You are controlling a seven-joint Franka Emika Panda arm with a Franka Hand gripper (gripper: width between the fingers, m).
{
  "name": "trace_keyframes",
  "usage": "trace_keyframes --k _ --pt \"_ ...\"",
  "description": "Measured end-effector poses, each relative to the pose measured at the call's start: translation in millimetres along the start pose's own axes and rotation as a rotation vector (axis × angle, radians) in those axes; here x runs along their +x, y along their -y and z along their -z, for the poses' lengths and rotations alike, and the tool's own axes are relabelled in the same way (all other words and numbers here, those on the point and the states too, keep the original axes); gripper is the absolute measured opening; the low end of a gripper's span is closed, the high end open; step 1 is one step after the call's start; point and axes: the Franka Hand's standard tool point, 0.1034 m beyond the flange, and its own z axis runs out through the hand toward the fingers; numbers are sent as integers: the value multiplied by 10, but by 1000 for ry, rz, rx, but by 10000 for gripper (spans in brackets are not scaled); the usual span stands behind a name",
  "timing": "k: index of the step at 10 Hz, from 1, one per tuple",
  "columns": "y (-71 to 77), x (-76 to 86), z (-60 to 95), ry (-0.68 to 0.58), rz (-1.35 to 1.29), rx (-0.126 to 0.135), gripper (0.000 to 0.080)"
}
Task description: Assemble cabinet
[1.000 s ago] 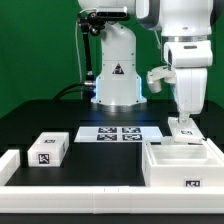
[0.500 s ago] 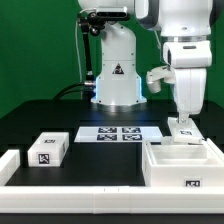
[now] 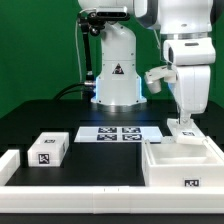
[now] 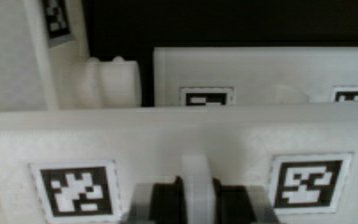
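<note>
**Gripper (image 3: 183, 122) positioned at the rim of one cabinet (image 3: 165, 172)**
The cabinet is lying just in front of the hand, with one open compartment facing up. The fingers (image 4: 165, 200) are sitting close together over a white part (image 4: 176, 140) carrying two tags; they are gripping it. One small tagged block (image 3: 48, 150) and one marker board (image 3: 120, 133) are lying well apart from the hand.

The cabinet (image 3: 166, 174) runs off the exterior view's right edge.
</note>
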Motion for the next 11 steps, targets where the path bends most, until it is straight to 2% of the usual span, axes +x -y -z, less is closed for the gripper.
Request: trace_keyframes --k 4,5,6,8,9,11 --pt "13 -3 -22 0 -11 5 61" --pt "-33 9 -31 -5 -12 3 61" --pt "-140 31 -57 -14 -15 -2 61" --pt "-362 12 -61 -32 0 -30 61" --pt "-403 4 -57 -39 7 -43 61" --pt "-396 8 -58 -39 -3 -42 61"
